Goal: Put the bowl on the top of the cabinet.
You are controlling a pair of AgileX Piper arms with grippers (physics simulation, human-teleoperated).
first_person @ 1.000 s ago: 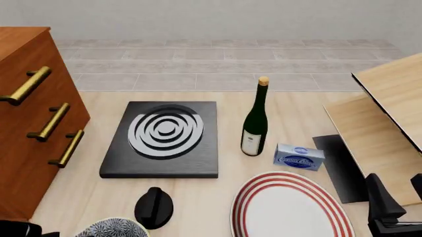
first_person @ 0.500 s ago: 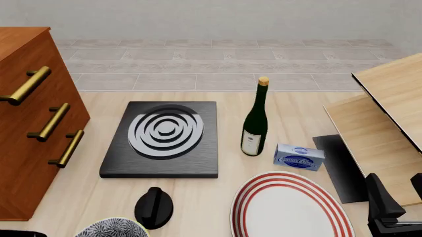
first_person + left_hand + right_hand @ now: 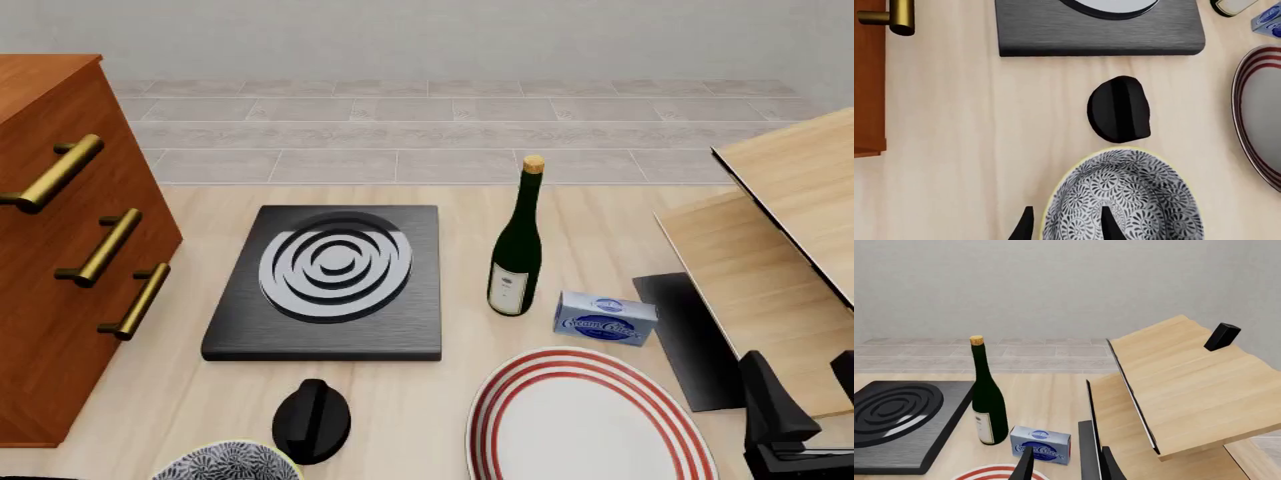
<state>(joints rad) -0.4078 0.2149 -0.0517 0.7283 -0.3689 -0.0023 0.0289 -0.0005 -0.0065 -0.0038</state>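
Astride the bowl (image 3: 1124, 200) rim – parted left gripper (image 3: 1066, 225) fingers, right gripper (image 3: 1066, 466) unclenched.

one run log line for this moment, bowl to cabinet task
left gripper: open, straddling bowl rim | right gripper: open, idle | bowl: on table | cabinet: top bare

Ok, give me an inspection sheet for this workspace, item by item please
Surface: pale wood table.
Job's things: bowl upright on table; cabinet at left, nothing seen on its visible top.
Clutter: black knob, cooktop, wine bottle, blue box, red-ringed plate, light-wood boards.
Grippers: left gripper open, straddling bowl rim; right gripper open, empty.
Cables: nothing seen.
Surroundings: tiled floor, plain wall.
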